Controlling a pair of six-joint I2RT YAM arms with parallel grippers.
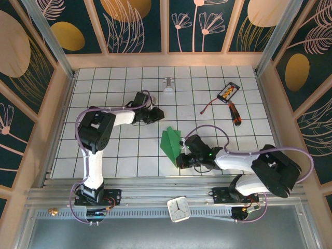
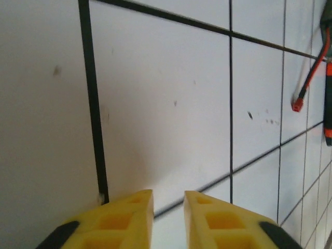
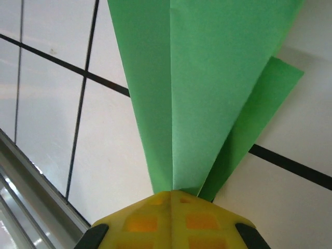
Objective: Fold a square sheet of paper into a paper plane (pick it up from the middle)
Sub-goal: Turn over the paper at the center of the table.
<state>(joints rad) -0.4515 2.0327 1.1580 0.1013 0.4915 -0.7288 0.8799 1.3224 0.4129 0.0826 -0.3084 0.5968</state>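
Plane (image 1: 169, 142) is folded into a dart near the counter (image 1: 119, 83) front edge. Right hand (image 3: 174, 194) is clamped on its tip. Left hand (image 2: 168, 207) is slightly parted and empty. Folding appears essentially complete.

Top external: fixed, high behind the arm bases, looking down over the whole white grid-tiled table (image 1: 129, 155). Left wrist: low and close over bare tiles, left gripper (image 2: 168, 202) at bottom edge; shares the thin red wire (image 2: 310, 70) with top view (image 1: 211, 106). Right wrist: tight on the bright green folded paper plane (image 3: 207, 78), also mid-table in top view (image 1: 169, 142).
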